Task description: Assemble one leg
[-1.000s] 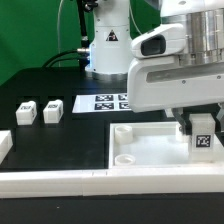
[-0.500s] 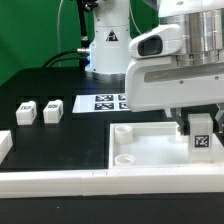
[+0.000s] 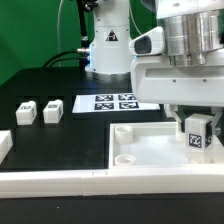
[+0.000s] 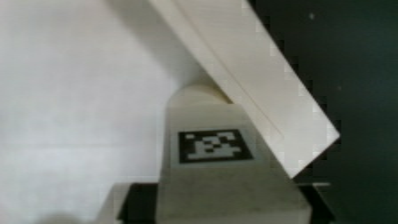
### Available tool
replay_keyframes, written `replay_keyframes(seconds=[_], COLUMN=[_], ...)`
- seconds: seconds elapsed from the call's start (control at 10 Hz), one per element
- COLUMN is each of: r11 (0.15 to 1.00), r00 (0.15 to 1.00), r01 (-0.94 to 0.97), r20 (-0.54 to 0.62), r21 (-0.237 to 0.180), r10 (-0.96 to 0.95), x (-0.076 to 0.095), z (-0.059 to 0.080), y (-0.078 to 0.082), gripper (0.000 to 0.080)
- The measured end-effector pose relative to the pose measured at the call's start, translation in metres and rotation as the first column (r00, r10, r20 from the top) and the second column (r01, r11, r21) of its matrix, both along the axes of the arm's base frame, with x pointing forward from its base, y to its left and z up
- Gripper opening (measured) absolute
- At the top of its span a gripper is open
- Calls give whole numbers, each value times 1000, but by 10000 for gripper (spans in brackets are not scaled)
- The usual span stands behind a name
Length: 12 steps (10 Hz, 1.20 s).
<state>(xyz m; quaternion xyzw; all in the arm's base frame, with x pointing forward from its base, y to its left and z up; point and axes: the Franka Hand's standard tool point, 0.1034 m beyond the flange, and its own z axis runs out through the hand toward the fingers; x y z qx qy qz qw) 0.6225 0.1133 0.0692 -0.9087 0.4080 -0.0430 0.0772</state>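
Observation:
My gripper is shut on a leg, a small white post with a black-and-white tag facing the camera. It holds the leg upright at the corner of the large white panel on the exterior view's right. In the wrist view the leg stands between my dark fingers, its far end against the panel's raised rim. Whether the leg's end sits in a socket is hidden. Two more legs lie on the black table at the left.
The marker board lies behind the panel, in front of the robot base. Another white part lies at the left edge. A white rail runs along the table's front. A round socket shows in the panel's near-left corner.
My wrist has turned and the arm housing has stayed nearly in place. The held leg has moved slightly left over the panel's corner.

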Motion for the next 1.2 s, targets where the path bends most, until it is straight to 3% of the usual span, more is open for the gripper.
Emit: replay_keyframes(seconds=[0.2,0.4,0.6,0.9,1.2], r11=[977,896,749,563,586], r00=[978,898,756,581,604], r01=[208,439,655,814,797], r20=[-27,-66,-113,-180,-175], r21=[39,68,101,145,145], r10=[-207,-435,-645,-793,-778], x=[-1,-2,-1,0,0], z=[0,-1,-1,-2,-2], y=[0,5,5,4,5], gripper=[297,297,297,297,318])
